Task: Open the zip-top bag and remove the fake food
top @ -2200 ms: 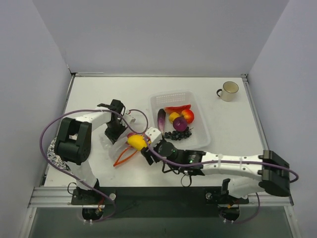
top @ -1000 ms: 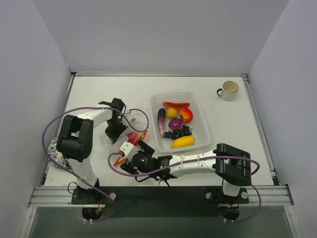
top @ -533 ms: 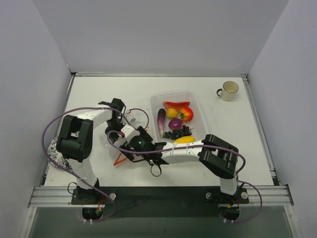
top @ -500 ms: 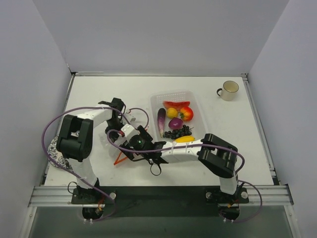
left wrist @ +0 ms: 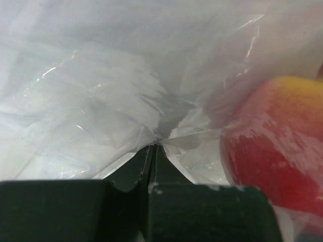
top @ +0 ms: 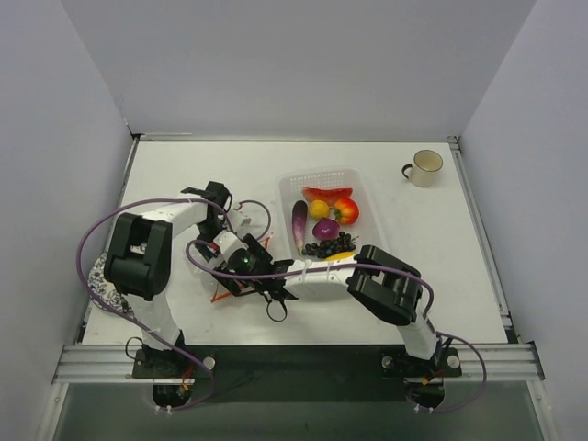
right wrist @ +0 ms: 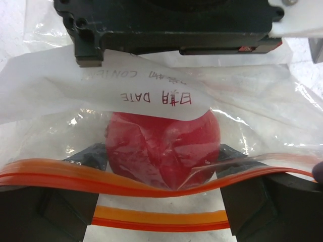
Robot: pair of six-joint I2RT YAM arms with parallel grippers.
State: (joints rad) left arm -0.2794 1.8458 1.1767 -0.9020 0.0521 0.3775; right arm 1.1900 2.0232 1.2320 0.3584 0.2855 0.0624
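Observation:
The zip-top bag lies at the front left of the table, and its orange zip strip gapes open. My left gripper is shut on the bag's clear plastic at its far end. A red-orange round fruit sits inside the bag and also shows in the left wrist view. My right gripper is open inside the bag mouth, with one finger on each side of the fruit. In the top view the right gripper lies over the bag.
The white mesh basket right of the bag holds an eggplant, a chili, a lemon, another red-orange fruit, grapes and a yellow piece. A mug stands at the back right.
My right gripper carried a yellow piece from the bag to the basket, left it there, then swung back left and pushed into the bag mouth. The left gripper kept its hold.

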